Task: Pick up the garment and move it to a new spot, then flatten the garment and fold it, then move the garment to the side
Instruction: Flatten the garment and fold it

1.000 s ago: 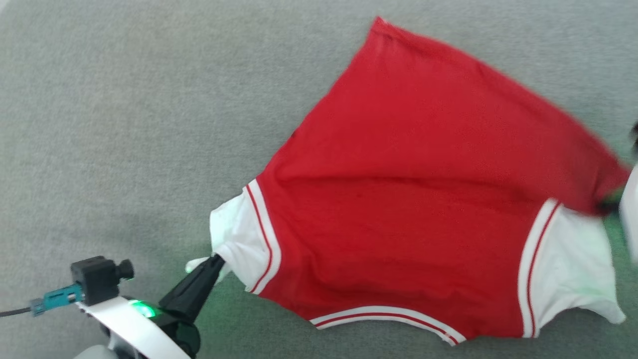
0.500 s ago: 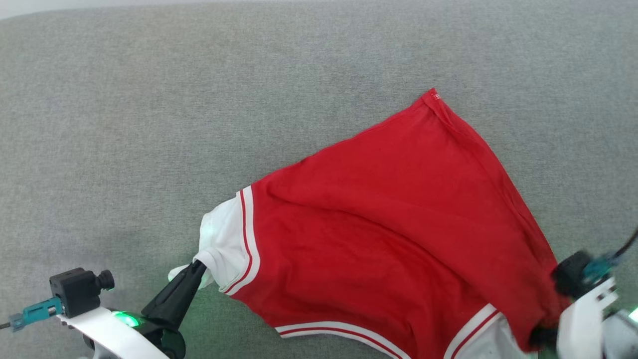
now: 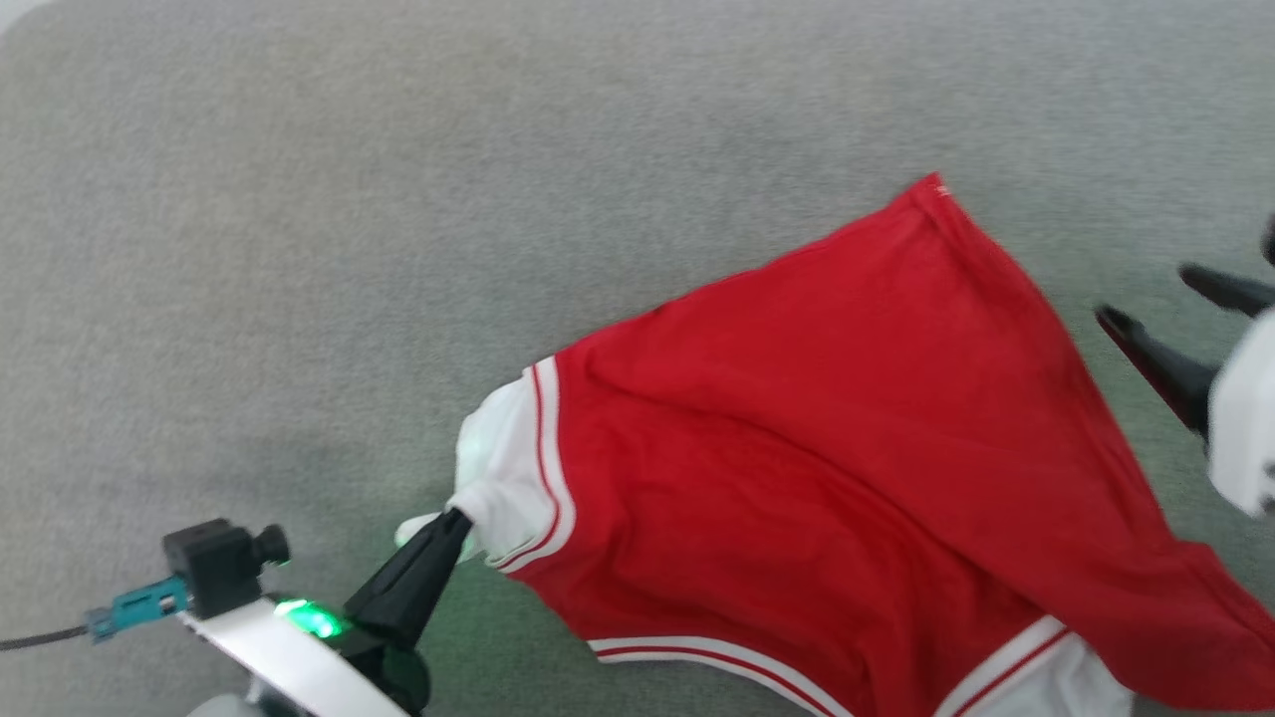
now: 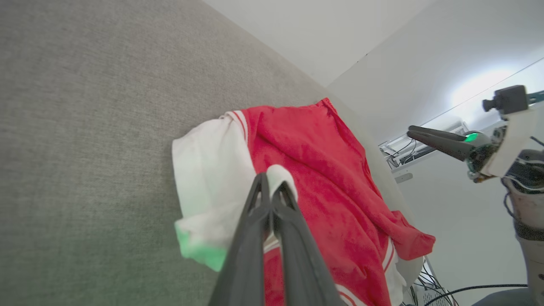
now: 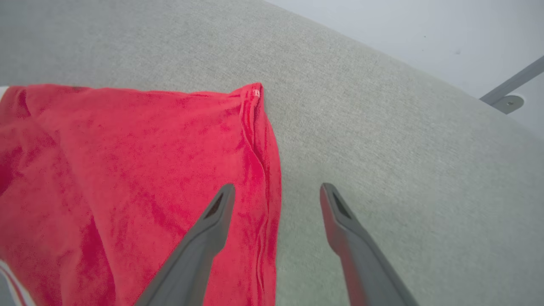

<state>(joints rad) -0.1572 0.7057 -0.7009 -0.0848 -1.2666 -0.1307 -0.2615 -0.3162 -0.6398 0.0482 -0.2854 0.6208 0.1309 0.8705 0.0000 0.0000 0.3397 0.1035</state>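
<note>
I'm counting one garment (image 3: 827, 448) lying on one grey surface (image 3: 398, 249). On it I'm making out two white sleeves (image 3: 503, 468) and three runs of red-white striped trim (image 3: 697, 652). I'm working with two grippers, the left gripper (image 3: 453, 518) and the right gripper (image 3: 1144, 294), each showing two dark fingers, so I'm tallying four fingers. I'm also picking out two green lights (image 3: 304, 617) and two small black cameras (image 3: 224, 558), one per wrist.

Left arm (image 3: 279, 657) jaws clamped together; right arm (image 3: 1243, 428) jaws spread apart.
</note>
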